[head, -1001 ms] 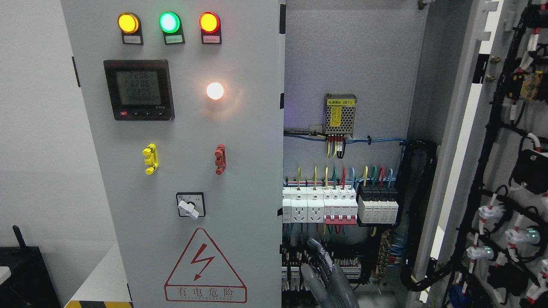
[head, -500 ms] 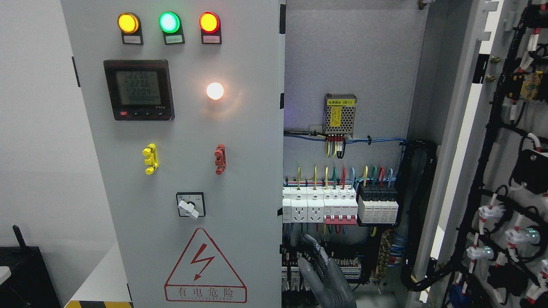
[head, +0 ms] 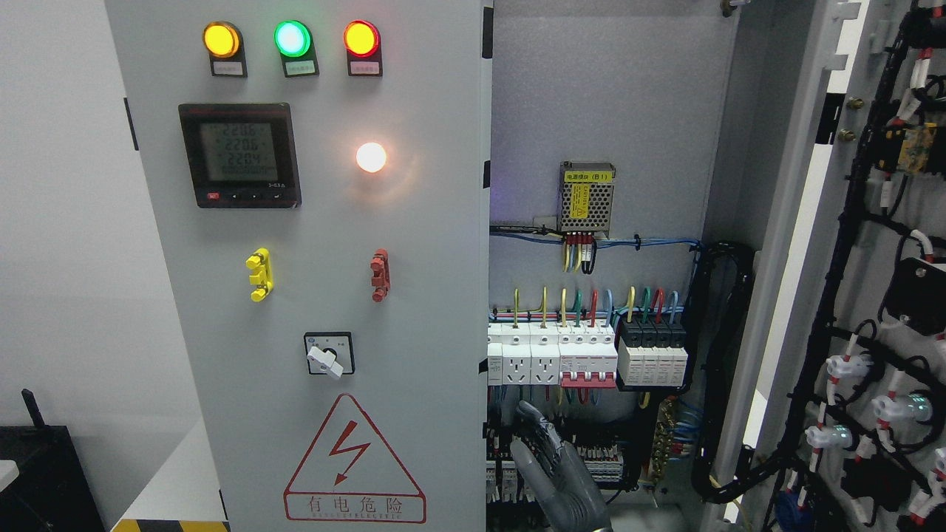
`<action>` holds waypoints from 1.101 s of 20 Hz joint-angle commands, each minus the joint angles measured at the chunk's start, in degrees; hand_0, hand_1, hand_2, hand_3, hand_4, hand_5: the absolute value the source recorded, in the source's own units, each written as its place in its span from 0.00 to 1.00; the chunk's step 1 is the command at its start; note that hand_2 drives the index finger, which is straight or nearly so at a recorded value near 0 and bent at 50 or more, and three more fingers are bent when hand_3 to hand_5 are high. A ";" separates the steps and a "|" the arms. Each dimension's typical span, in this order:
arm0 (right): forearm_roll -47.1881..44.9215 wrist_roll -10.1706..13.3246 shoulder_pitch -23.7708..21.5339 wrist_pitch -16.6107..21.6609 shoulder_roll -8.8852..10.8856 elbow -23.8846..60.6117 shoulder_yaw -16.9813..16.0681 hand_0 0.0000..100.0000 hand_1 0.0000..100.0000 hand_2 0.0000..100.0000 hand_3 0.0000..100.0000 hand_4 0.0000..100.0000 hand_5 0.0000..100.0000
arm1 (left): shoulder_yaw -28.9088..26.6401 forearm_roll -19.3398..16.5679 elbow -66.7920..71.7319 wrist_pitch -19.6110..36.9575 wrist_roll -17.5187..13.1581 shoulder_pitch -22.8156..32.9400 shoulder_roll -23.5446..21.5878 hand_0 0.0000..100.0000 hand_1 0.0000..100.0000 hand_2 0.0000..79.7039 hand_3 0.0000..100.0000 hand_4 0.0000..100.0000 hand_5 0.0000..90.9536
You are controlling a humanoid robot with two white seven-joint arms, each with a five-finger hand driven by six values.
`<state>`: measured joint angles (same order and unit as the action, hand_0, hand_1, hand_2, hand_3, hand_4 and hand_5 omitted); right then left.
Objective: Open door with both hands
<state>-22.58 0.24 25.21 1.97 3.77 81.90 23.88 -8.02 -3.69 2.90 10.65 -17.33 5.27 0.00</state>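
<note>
From the head view, a grey hand [head: 554, 473] is visible at the bottom edge with fingers straight and together, holding nothing, just right of the closed left door [head: 325, 295] bearing "有电危险", while the open cabinet [head: 606, 111] is showing breakers [head: 587, 358] and a box [head: 587, 196] labelled "B1".

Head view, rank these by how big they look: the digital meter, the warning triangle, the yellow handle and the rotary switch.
1. Warning triangle, largest.
2. Digital meter.
3. Rotary switch.
4. Yellow handle, smallest.
All four sit on the same door face, so nearness hardly distorts this.
</note>
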 commanded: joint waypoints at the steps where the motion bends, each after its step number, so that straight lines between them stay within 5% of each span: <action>1: -0.36 -0.59 0.90 -0.03 0.36 -0.34 0.73 0.12 0.39 0.00 0.00 0.00 0.00 | 0.02 0.00 0.00 -0.02 0.01 0.00 1.93 0.12 0.39 0.00 0.00 0.00 0.00; 12: -0.45 -4.02 1.95 -0.03 0.71 -1.31 0.73 0.12 0.39 0.00 0.00 0.00 0.00 | 0.02 0.00 0.00 -0.02 0.01 0.00 1.93 0.12 0.39 0.00 0.00 0.00 0.00; 22: -5.72 -4.28 3.01 -0.21 1.68 -2.63 1.08 0.12 0.39 0.00 0.00 0.00 0.00 | 0.02 0.00 0.00 -0.02 0.01 0.00 1.93 0.12 0.39 0.00 0.00 0.00 0.00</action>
<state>-26.50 -3.96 27.69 1.81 4.67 80.46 24.63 -8.04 -3.69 2.90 10.66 -17.35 5.27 0.00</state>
